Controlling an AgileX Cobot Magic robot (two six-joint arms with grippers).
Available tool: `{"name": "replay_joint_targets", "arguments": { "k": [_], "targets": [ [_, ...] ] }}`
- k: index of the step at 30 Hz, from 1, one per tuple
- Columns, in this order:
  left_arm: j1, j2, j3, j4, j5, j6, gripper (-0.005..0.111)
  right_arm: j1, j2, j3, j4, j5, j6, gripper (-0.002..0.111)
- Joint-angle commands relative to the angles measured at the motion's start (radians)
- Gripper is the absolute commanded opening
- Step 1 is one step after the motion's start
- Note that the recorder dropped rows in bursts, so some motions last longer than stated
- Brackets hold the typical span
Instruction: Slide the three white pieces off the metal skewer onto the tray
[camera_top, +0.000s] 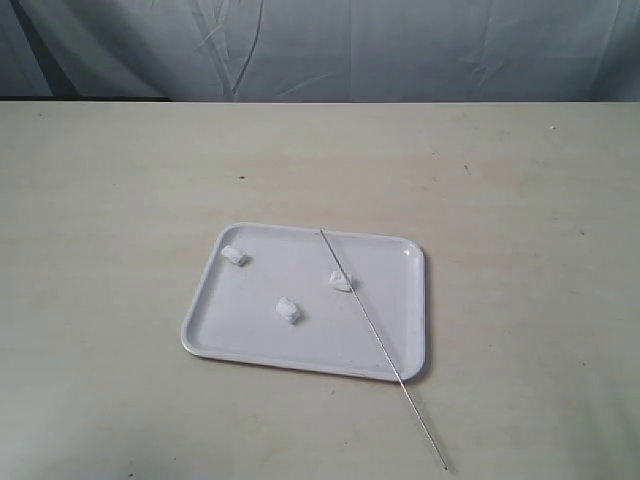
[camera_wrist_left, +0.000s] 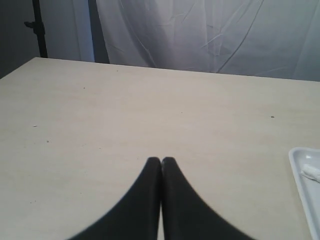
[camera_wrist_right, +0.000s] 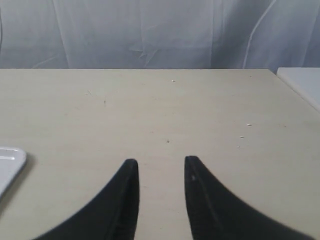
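Evidently the sliding is looking done: the three pieces (camera_top: 288, 310) are lying loose on the tray (camera_top: 205, 330), well apart from one another, and none is sitting on the skewer (camera_top: 375, 330). One piece (camera_top: 341, 281) is resting just beside the rod or touching it; which, I cannot tell.

The left hand (camera_wrist_left: 161, 160) is hovering over bare bench (camera_top: 100, 200) with its fingers pressed together and nothing between them. The tray is lying ahead of it and off to one side, well clear of the fingertips, with only a corner and one piece showing in the left wrist view.

The right hand (camera_wrist_right: 161, 161) is standing open and is gripping nothing. The tray is likewise sitting off to its side, with only a rounded corner showing in the right wrist view, so the tray is probably lying between the two hands.

Since neither hand is holding the skewer, it is lying slantwise where it rests: one end is leaning at the tray's far rim, the middle is crossing the near rim by a corner, and the other end is reaching out onto the bench. It is lying well apart from both hands.

Neither hand is showing in the exterior view. Both appear to be keeping back from the tray, which is leaving the pieces undisturbed; little seems to be remaining of the task.
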Motion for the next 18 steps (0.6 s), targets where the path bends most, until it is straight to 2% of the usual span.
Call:
{"name": "replay_joint_targets", "arguments": {
  "k": [1, 5, 6, 8, 9, 18],
  "targets": [
    [0.001, -0.005, 0.003, -0.002, -0.017, 0.009, 0.000, 0.002, -0.004, 0.002, 0.136, -0.015, -0.022, 0.031],
    [0.001, -0.005, 0.003, 0.010, -0.017, 0.009, 0.000, 0.002, -0.004, 0.002, 0.162, -0.020, -0.019, 0.028],
    [0.001, -0.005, 0.003, 0.010, -0.017, 0.009, 0.000, 0.000, -0.004, 0.002, 0.152, -0.017, -0.011, 0.023],
    [0.001, -0.005, 0.003, 0.016, -0.015, 0.009, 0.000, -0.007, -0.004, 0.002, 0.130, -0.016, -0.007, 0.003],
    [0.001, -0.005, 0.003, 0.021, -0.015, 0.008, 0.000, -0.011, -0.004, 0.002, 0.121, -0.016, -0.001, 0.000],
    [0.001, -0.005, 0.003, 0.039, -0.015, 0.008, 0.000, -0.016, -0.004, 0.002, 0.075, 0.009, -0.001, -0.001]
  ]
}}
